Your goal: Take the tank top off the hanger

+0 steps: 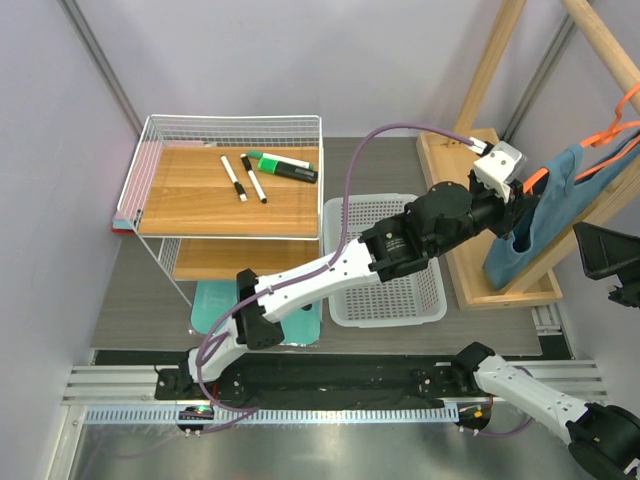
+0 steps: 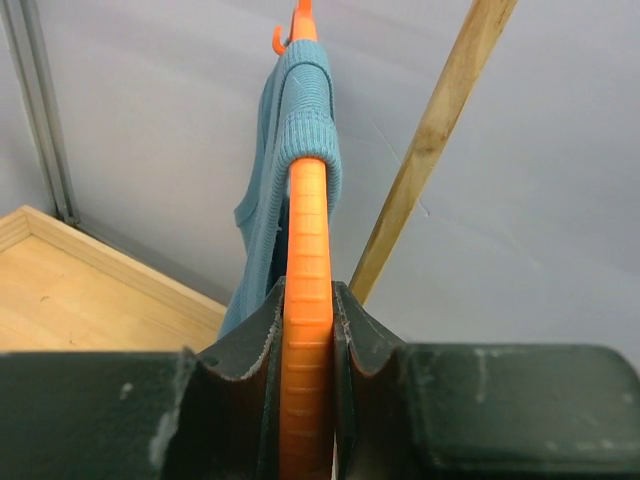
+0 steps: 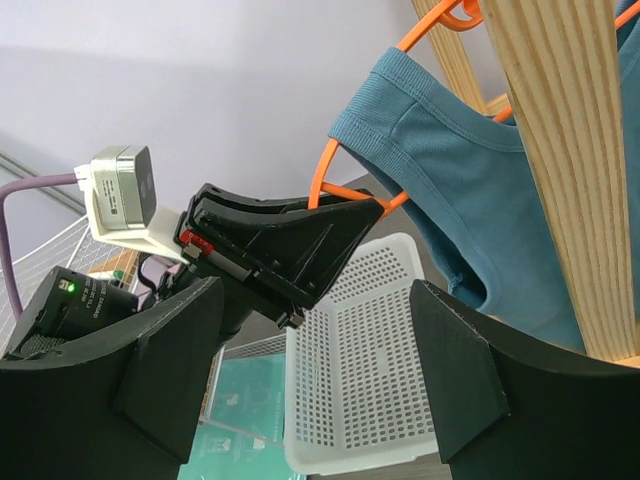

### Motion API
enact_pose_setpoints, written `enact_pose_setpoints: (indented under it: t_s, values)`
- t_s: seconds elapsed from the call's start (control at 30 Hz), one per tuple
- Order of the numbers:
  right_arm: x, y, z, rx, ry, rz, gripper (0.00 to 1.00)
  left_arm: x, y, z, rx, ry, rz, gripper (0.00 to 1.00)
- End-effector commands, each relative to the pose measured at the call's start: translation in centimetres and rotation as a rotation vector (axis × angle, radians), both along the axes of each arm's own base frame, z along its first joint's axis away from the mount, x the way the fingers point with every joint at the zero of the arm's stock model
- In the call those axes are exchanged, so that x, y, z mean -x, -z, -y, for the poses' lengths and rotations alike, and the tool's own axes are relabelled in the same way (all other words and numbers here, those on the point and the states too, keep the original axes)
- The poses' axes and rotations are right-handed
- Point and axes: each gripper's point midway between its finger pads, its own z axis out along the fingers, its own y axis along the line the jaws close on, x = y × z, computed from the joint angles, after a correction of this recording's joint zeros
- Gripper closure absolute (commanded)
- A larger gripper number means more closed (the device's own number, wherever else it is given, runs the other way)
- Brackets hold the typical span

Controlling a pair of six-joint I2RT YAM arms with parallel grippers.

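Upper left of the overhead view: a white wire shelf rack [image 1: 150, 150] with a wooden board, on which three white pens [image 1: 233, 178] and a green-and-black marker [image 1: 285, 167] are laid. Lower left, under the shelf: a flat mint-green mat [image 1: 212, 305]. Centre: a white perforated plastic basket [image 1: 400, 300], crossed above by the left arm. Right of centre: the black left gripper [image 2: 308, 310], its jaws clamped on the end of one arm of the thin bright orange plastic hanger [image 2: 308, 220]. Right: the soft teal-blue ribbed tank top [image 1: 548, 210], draped on that hanger, a strap seen in the left wrist view just above the clamped jaws; the hanger is hooked high on a slanted pale wooden rack [image 1: 480, 90]. Right edge: the black right gripper [image 3: 315, 370], jaws held wide apart and empty, near the garment but not touching it. Hazards are judged as follows. The hook may be lifted off the rack if the hanger is pulled sideways, so that both would swing loose. The strap may be snagged on the hanger's end, or pinched by the jaws, because it lies so close to them. The garment may be dropped beside the basket if only a thin fold is taken by the right gripper.
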Motion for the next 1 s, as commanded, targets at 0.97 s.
enact_pose_setpoints:
  t_s: [0.97]
  values:
    - [-3.1,-0.4,1.9,0.059,0.222,-0.065,0.19,2.0,-10.7,-6.5,0.267,-0.004,-0.009,1.0]
